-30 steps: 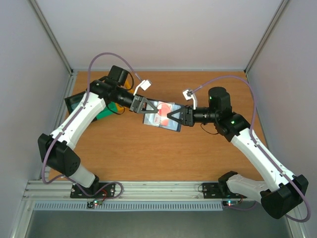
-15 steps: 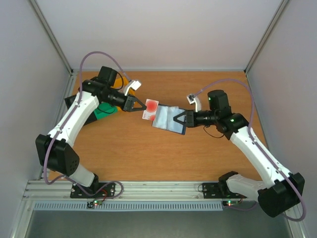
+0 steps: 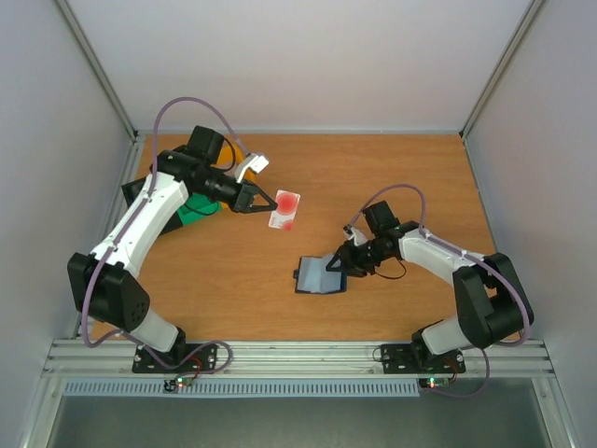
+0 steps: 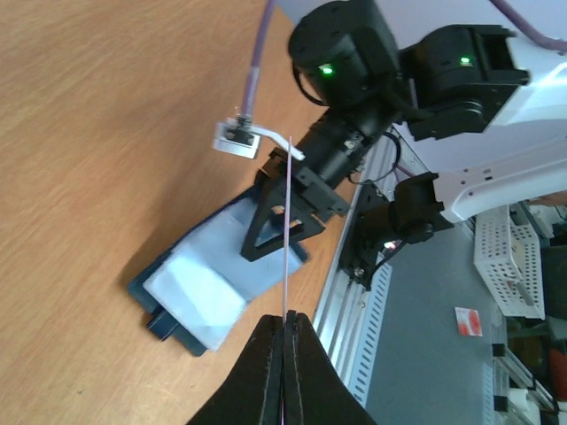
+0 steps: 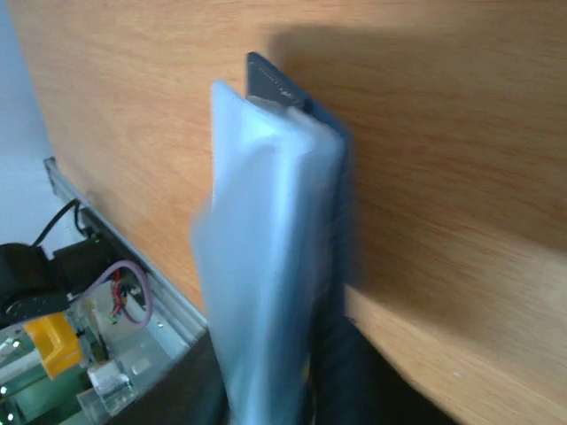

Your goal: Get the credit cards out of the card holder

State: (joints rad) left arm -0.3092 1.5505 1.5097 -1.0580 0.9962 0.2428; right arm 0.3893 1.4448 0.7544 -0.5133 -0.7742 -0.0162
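Card holder (image 3: 320, 276) is pinched at one edge by the right gripper (image 3: 341, 266), while a pale, red-marked credit card (image 3: 285, 209) is clamped well apart from it by the left gripper (image 3: 270, 203).

Right wrist view: card holder (image 5: 270, 230) is blurred, jammed up to the lens, lower end cut off by the frame. Left wrist view shows the card (image 4: 288, 230) edge-on only, face unreadable. From above, the green bin (image 3: 196, 214) sits mostly under the left arm (image 3: 149, 217).
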